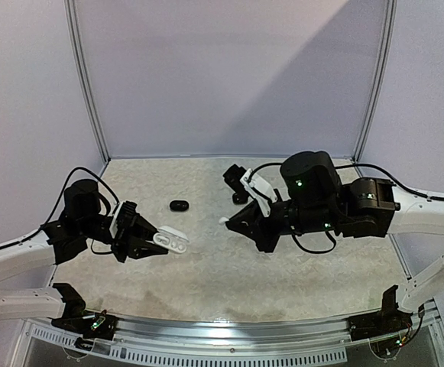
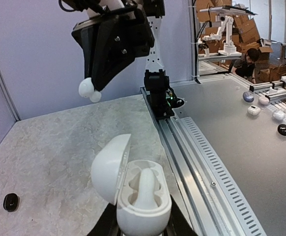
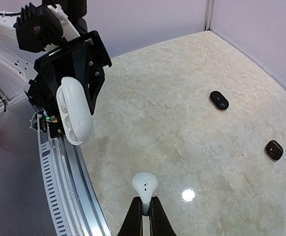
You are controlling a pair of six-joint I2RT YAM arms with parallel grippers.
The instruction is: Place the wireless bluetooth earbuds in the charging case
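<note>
left tool [image 1: 157, 239] clamped on open case [image 1: 173, 240], right tool [image 3: 143, 207] pinching white earbud [image 3: 144, 185], two black pieces [image 3: 219, 100] on table [image 3: 172, 128]

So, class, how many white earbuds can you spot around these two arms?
2. One earbud sits in the open case held by the left gripper; a second earbud is pinched in the right gripper. More may be hidden.

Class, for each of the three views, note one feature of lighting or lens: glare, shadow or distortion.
Top external: a diagonal shadow crosses the back wall, and the front rail glints. Left wrist: the lens bows that rail and swells the near charging case. Right wrist: a bright glare spot sits on the table beside the white earbud.
</note>
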